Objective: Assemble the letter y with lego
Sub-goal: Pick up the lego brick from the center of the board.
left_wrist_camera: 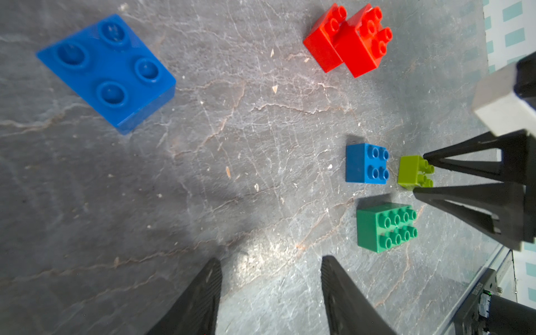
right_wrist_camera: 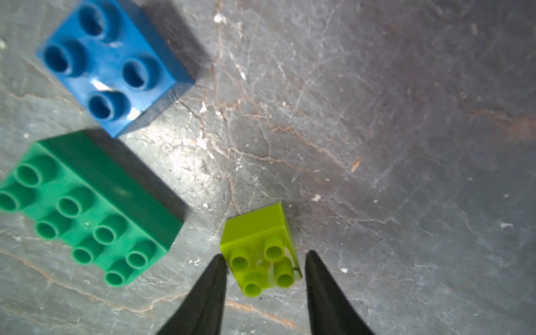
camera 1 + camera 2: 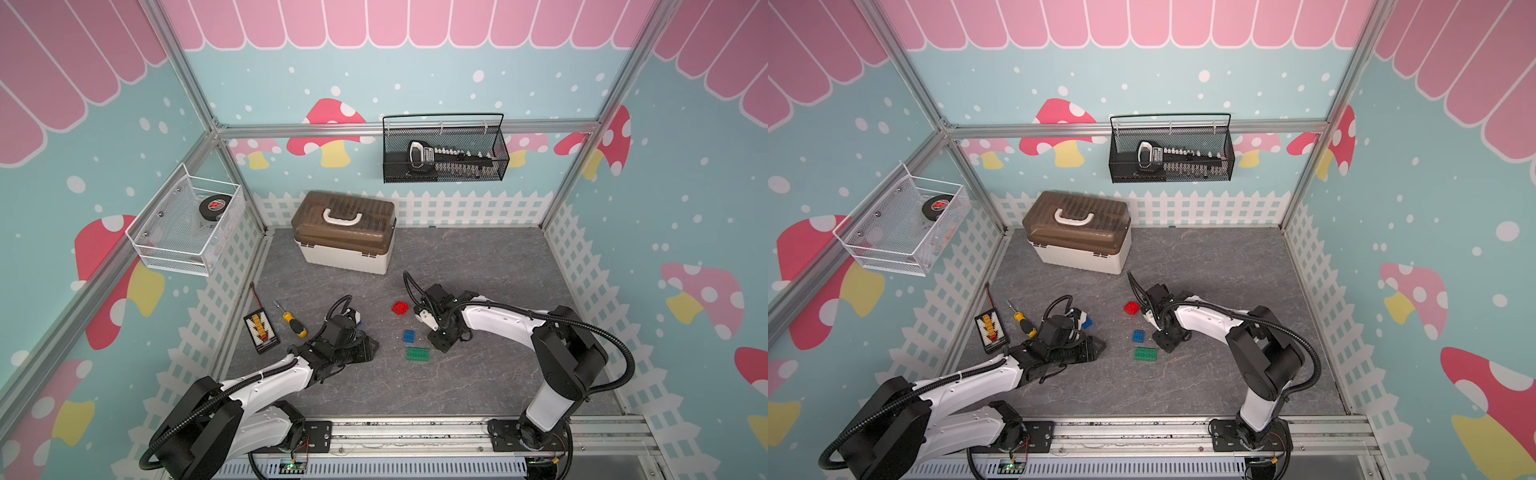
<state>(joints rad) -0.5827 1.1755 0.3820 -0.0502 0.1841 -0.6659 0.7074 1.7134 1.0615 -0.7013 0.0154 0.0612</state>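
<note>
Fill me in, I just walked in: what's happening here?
A robot's right gripper has open jaws straddling the lime brick on the table. Its left gripper is open and empty, over bare table near a blue brick. The other blue brick, green brick and red bricks lie untouched; no Y is built yet.

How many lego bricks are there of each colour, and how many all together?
Blue bricks: 2
Red bricks: 2
Lime brick: 1
Dark green brick: 1
Total: 6
</note>
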